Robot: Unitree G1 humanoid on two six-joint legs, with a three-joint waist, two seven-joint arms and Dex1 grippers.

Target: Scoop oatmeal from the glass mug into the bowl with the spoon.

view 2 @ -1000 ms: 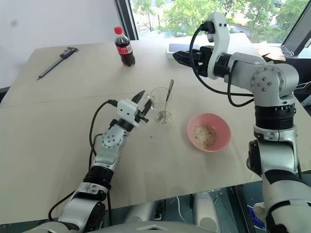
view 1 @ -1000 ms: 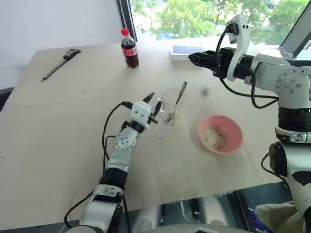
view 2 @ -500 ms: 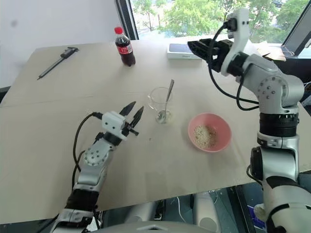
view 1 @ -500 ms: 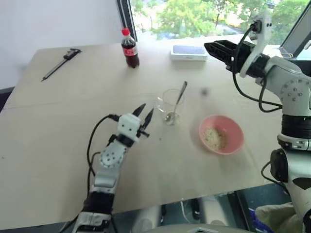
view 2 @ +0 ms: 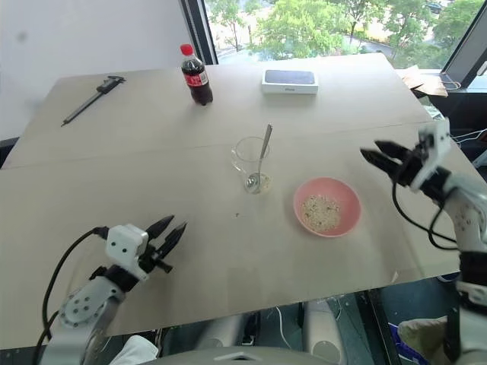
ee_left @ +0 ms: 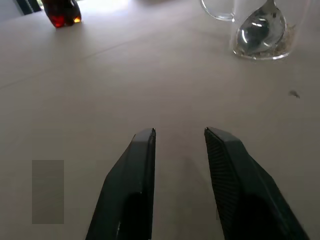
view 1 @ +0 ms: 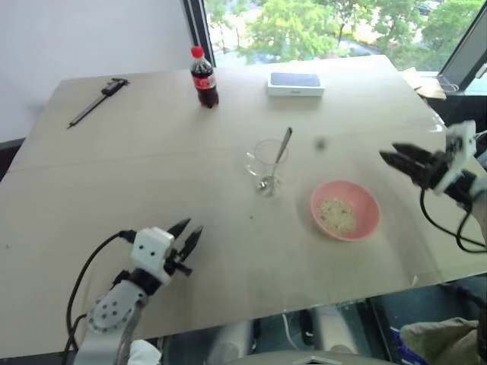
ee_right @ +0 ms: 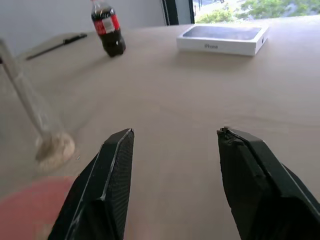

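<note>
Head views: left gripper (view 2: 169,230) low near the table's near edge, fingers parted with nothing between them, glass mug (view 2: 249,163) well ahead of it and off to its right; right gripper (view 2: 380,158) above the table near its right side, fingers spread and empty, pink bowl (view 2: 327,206) just to its inner side and a bit nearer the robot; spoon (view 2: 261,156) stands in the mug, handle leaning out over the rim; oatmeal (view 2: 320,212) sits in the bowl, a thin residue on the mug's floor; cola bottle (view 2: 195,74), white box (view 2: 290,80) and black caliper (view 2: 91,98) lie far beyond both grippers along the far side; bare wooden table (view 2: 152,175) between each gripper and the mug, nothing blocking. Left wrist view: the spoon's oval bowl (ee_left: 259,31) shows resting on the mug's bottom, ahead of the parted fingers (ee_left: 141,170); bottle base beyond. Right wrist view: the box's printed lettering is readable, box (ee_right: 222,39) far ahead past the spread fingers (ee_right: 116,170), spoon handle (ee_right: 22,90) and pink rim off to one side, blurred
</note>
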